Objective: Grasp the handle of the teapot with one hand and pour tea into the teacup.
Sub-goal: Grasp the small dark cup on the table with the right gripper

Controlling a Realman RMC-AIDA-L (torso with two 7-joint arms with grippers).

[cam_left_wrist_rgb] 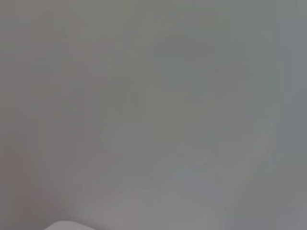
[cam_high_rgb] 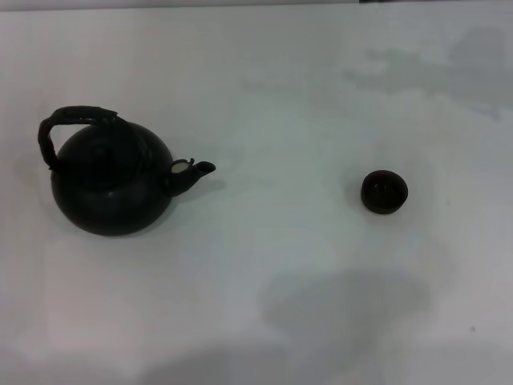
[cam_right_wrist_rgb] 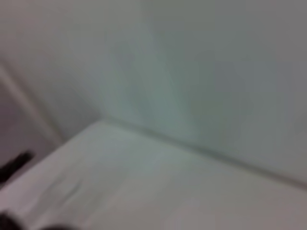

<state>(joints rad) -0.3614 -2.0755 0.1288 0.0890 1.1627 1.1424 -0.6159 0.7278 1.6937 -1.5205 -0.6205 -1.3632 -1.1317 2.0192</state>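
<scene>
From my seat the head camera gives me a white table (cam_high_rgb: 264, 265) with two dark things on it. The teapot (cam_high_rgb: 108, 188) sits out at about nine o'clock from the middle of the surface, upright, round and matte black, with its short spout (cam_high_rgb: 195, 171) pointing toward three o'clock, straight along the line to the cup. The handle (cam_high_rgb: 68, 122) arches over the pot's top, thin and rough, leaning toward the eleven o'clock side of the body as I see it (nothing is touching it). The teacup (cam_high_rgb: 384, 191) stands at roughly three o'clock, small, dark brown-black, mouth up, well apart from the teapot with bare table between them. Soft grey shadows lie on the table toward six o'clock. Neither gripper shows in the head view, so I cannot tell whether either set of fingers is wide or narrow, but both are holding nothing. The left wrist camera shows me only a plain grey-white surface and a pale edge at one border, none of the task's things and no fingers. The right wrist camera shows a pale wall (cam_right_wrist_rgb: 216, 72) meeting a white tabletop (cam_right_wrist_rgb: 144, 182) along a slanting line, with a few small dark shapes at the frame's border that I cannot identify.
</scene>
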